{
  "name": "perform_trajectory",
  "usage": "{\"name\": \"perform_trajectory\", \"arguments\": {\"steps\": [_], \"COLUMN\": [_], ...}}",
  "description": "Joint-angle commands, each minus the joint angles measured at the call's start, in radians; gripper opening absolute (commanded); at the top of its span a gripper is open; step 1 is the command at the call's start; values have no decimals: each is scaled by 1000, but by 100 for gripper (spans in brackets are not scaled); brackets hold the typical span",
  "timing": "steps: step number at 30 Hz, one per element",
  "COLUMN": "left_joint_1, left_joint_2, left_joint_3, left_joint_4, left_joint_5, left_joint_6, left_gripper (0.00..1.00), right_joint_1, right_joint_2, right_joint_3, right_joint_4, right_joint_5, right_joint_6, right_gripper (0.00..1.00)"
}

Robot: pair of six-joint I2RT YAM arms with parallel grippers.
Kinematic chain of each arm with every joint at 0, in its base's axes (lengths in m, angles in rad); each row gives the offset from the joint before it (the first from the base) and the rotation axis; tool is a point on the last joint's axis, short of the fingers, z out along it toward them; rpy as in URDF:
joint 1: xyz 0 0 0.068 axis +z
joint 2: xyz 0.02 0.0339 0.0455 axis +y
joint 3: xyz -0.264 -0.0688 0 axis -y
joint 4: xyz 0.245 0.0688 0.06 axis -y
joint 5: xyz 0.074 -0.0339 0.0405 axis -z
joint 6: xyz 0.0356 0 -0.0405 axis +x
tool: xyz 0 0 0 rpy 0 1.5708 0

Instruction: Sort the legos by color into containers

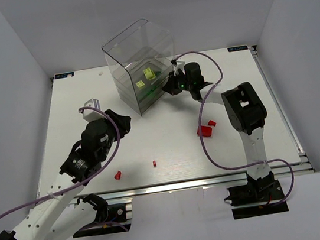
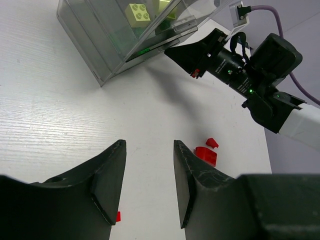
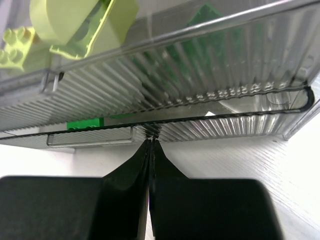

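The clear containers (image 1: pixel 140 63) stand at the back centre of the table, stacked drawers under a tall hood. Pale yellow-green legos (image 1: pixel 148 72) lie in an upper drawer, dark green ones (image 1: pixel 153 88) lower down. My right gripper (image 1: pixel 171 87) is shut, and its tips (image 3: pixel 151 141) touch the ribbed front edge of a drawer (image 3: pixel 225 125); yellow-green legos (image 3: pixel 82 22) and a green lego (image 3: pixel 205 25) show through the plastic above. My left gripper (image 2: pixel 149 145) hangs open over bare table with nothing between its fingers. Red legos (image 1: pixel 204 130) lie loose on the table.
Two red pieces (image 2: pixel 206 155) lie close together beside the right arm (image 1: pixel 243 111). Two tiny red pieces (image 1: pixel 118 175) (image 1: pixel 154 163) lie near the front edge. White walls close in the table on three sides.
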Motion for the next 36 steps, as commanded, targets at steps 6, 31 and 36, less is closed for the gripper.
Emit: {"name": "perform_trajectory", "arguments": {"steps": [6,31,36], "left_joint_1": [-5,-5,-5], "left_joint_2": [13,-6,5], "left_joint_3": [33,-10,-4], "left_joint_4": [-10,2,-2], "left_joint_5": [-16,-11,-8], "left_joint_6": [-9,-26,-26], "left_gripper": [53,54,54], "right_joint_1": [-1,-43,-49], "right_joint_2": [31,15,64], "right_joint_3": [11,-101,-54], "right_joint_4": [232,234,232], "right_joint_5": [-60,-209,-212], "right_joint_6": [164,368,485], "right_gripper": [0,37,43]}}
